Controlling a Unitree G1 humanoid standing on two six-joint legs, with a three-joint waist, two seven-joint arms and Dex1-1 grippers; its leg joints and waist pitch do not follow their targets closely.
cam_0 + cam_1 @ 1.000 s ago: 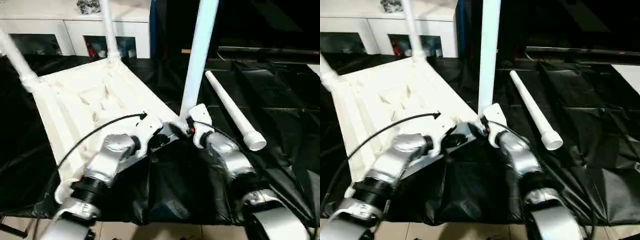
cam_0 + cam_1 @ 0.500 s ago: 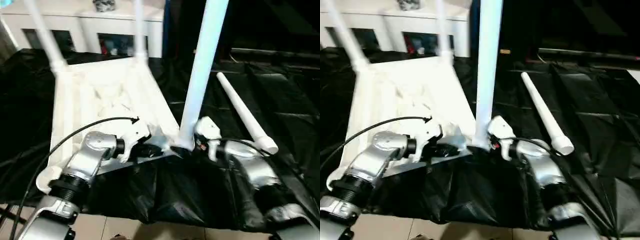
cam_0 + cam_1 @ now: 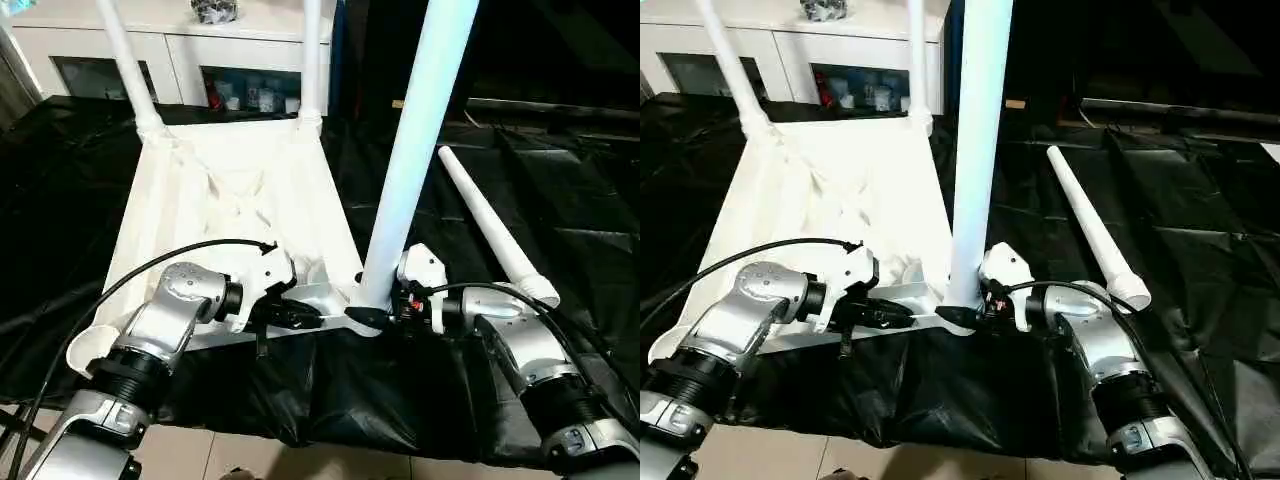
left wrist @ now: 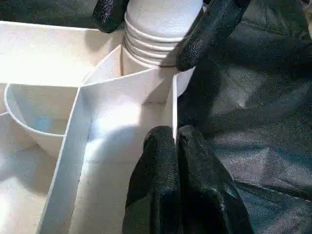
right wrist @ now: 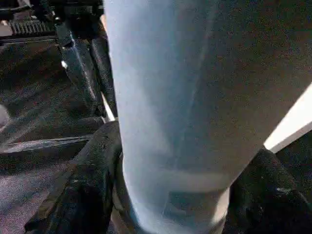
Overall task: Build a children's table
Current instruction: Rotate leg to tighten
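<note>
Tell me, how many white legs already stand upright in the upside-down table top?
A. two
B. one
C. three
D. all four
C: two legs rise from the far corners of the table top, a third leg stands in the near corner socket, and the fourth leg lies loose on the black sheet.

Crinkled black plastic sheeting (image 3: 560,190) covers the whole work surface and hangs in folds over its near edge. Behind it stands a white cabinet (image 3: 190,45) with glass doors (coloured items show dimly behind the panes). A small dark, glittery object (image 3: 214,10) sits on the cabinet's top. Pale floor (image 3: 300,462) shows below the sheeting's edge.
</note>
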